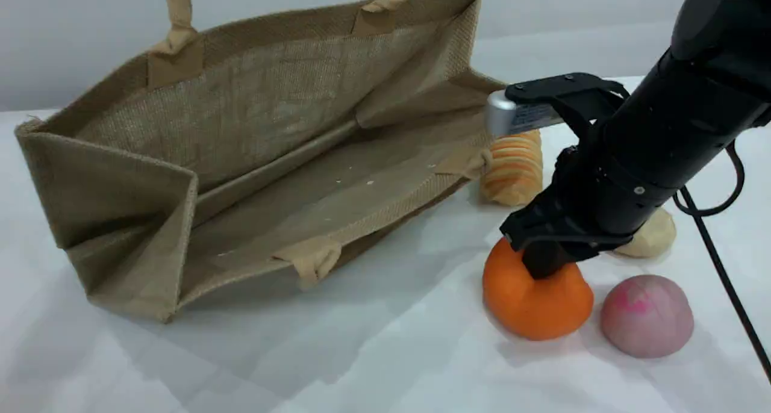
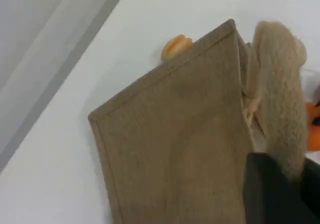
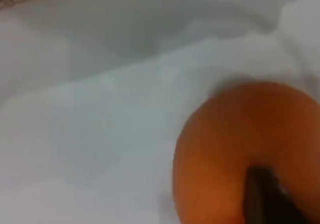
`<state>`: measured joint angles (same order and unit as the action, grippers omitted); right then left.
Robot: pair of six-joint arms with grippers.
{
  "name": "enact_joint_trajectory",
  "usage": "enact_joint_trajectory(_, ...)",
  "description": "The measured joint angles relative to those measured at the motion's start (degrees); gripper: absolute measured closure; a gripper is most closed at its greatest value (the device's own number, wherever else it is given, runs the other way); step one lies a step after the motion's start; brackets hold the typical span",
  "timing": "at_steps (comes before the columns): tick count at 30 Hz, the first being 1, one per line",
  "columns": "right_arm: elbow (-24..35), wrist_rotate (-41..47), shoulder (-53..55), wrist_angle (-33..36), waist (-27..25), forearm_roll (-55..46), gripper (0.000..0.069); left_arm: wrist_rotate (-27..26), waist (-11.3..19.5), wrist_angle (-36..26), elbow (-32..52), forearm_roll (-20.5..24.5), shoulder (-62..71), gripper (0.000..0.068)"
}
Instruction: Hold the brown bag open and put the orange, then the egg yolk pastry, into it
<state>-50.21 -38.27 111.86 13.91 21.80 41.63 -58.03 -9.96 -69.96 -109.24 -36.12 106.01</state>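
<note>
So the big tan-brown woven jute tote bag (image 1: 259, 100) lay on its side on the white table (image 1: 361, 371) with its mouth gaping toward the camera. Its upper side was pulled up by a padded loop handle (image 1: 178, 9) that ran out of the top of the scene view. The left gripper (image 2: 285, 189) only showed in its own wrist view, as a dark fingertip right against that fuzzy handle. Its jaws were nearly closed, and with the bag's side hanging up like that, it had the handle pinched. The right gripper (image 1: 545, 259) was down on the bright orange squat round fruit (image 1: 536, 307), fingers together and dug into its top, so it was clamped on the orange. The orange sat on the table just right of the bag's mouth, not inside. The small cream-white lumpy egg yolk pastry (image 1: 653, 235) sat behind it, partly hidden by the arm. A pink dome-shaped bun (image 1: 647, 316) was just right of the orange, and an oblong orange-striped ridged bread (image 1: 515, 169) lay right beside the bag's far corner.
</note>
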Motion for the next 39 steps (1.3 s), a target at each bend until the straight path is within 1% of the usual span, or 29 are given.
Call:
enact_joint_trajectory(5, 0.1, 0.2, -4.6, 2.8, -0.1, -0.5, 0.0652, 0.0, 0.0, 0.0, 0.0, 0.1, 0.0, 0.0583)
enact_joint_trajectory(8, 0.1, 2.3, -9.2, 3.5, -0.1, -2.0, 0.0652, 0.0, 0.0, 0.0, 0.0, 0.1, 0.0, 0.0583)
enact_joint_trajectory(11, 0.1, 6.2, -14.6, 5.2, -0.1, -5.4, 0.0652, 0.0, 0.0, 0.0, 0.0, 0.1, 0.0, 0.0583)
enact_joint_trajectory(18, 0.1, 18.7, -24.7, 12.7, 0.0, -14.8, 0.0652, 0.0, 0.0, 0.0, 0.0, 0.1, 0.0, 0.0583)
enact_joint_trajectory(20, 0.1, 21.2, -26.9, 14.4, 0.3, -15.2, 0.0652, 0.0, 0.0, 0.0, 0.0, 0.1, 0.0, 0.0583)
enact_joint_trajectory(23, 0.1, 22.7, -30.1, 15.3, 2.8, -15.1, 0.0652, 0.0, 0.0, 0.0, 0.0, 0.1, 0.0, 0.0583)
enact_joint_trajectory(26, 0.1, 23.3, -31.7, 12.5, 7.6, -14.7, 0.0652, 0.0, 0.0, 0.0, 0.0, 0.1, 0.0, 0.0583)
enact_joint_trajectory(30, 0.1, 23.3, -29.7, 6.3, 13.9, -14.6, 0.0652, 0.0, 0.0, 0.0, 0.0, 0.1, 0.0, 0.0583)
enact_joint_trajectory(32, 0.1, 23.3, -28.1, 2.3, 16.0, -14.0, 0.0652, 0.0, 0.0, 0.0, 0.0, 0.1, 0.0, 0.0583)
enact_joint_trajectory(39, 0.0, 23.3, -21.4, -8.6, 17.0, -14.1, 0.0652, 0.0, 0.0, 0.0, 0.0, 0.1, 0.0, 0.0583)
